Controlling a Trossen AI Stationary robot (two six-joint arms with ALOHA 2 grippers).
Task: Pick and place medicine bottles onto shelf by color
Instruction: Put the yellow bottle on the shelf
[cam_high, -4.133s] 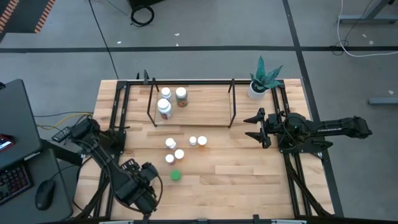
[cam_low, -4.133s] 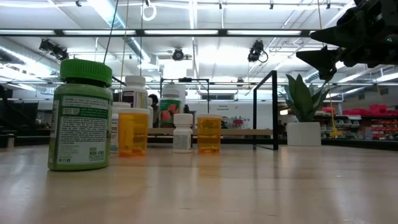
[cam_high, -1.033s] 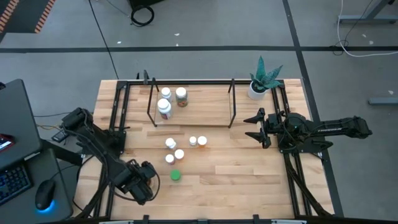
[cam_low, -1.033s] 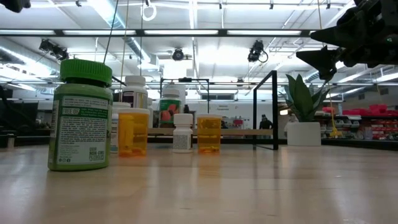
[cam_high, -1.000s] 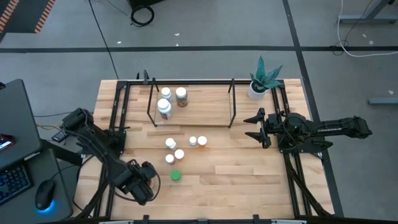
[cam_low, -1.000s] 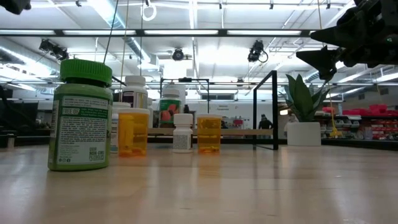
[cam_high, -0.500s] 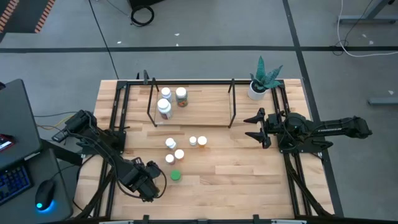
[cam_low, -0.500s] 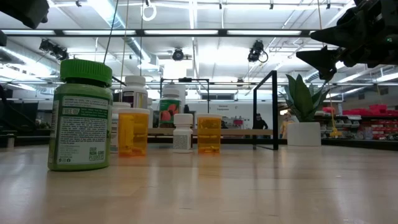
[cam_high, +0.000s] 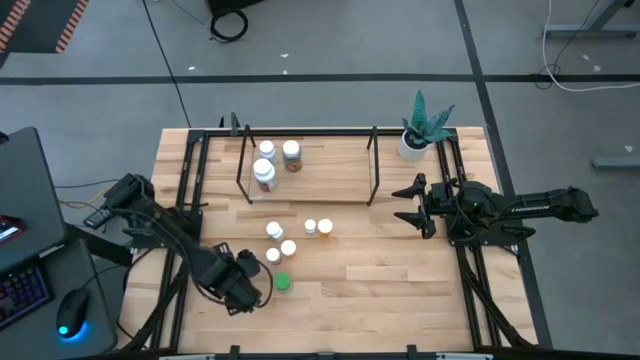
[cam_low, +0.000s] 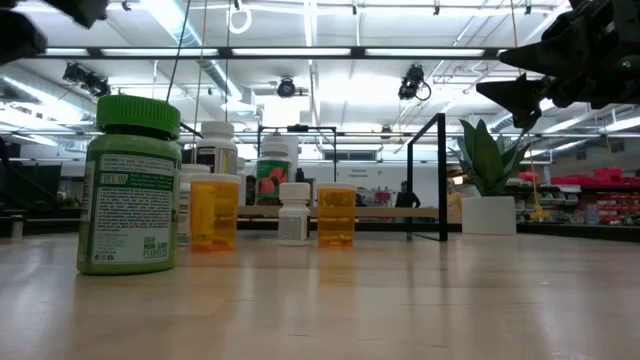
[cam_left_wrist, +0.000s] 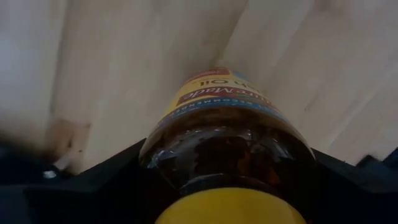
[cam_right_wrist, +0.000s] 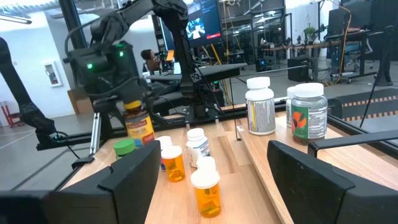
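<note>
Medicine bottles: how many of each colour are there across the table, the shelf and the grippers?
green bottle: 1
amber bottle with yellow cap, held in the left gripper: 1
orange vials with white caps: 2
other white- or pale-capped bottles: 6
Total: 10

Colours only, quick rundown: amber bottle (cam_left_wrist: 227, 146) w/ yellow cap and yellow label w/ a dark red band. Big green bottle (cam_low: 128, 185), green cap, green/white label. Two see-thru orange vials (cam_low: 214, 211) w/ white caps, plus a small all-white bottle (cam_low: 293, 213). On the shelf (cam_high: 308, 170), black rods: white bottle (cam_right_wrist: 260, 104) and one w/ red+green label (cam_right_wrist: 308, 110). Surface (cam_high: 380, 260) is light wood. Plant (cam_high: 428, 118) green in white pot. Both tools black: left (cam_high: 252, 283), right (cam_high: 401, 205).
</note>
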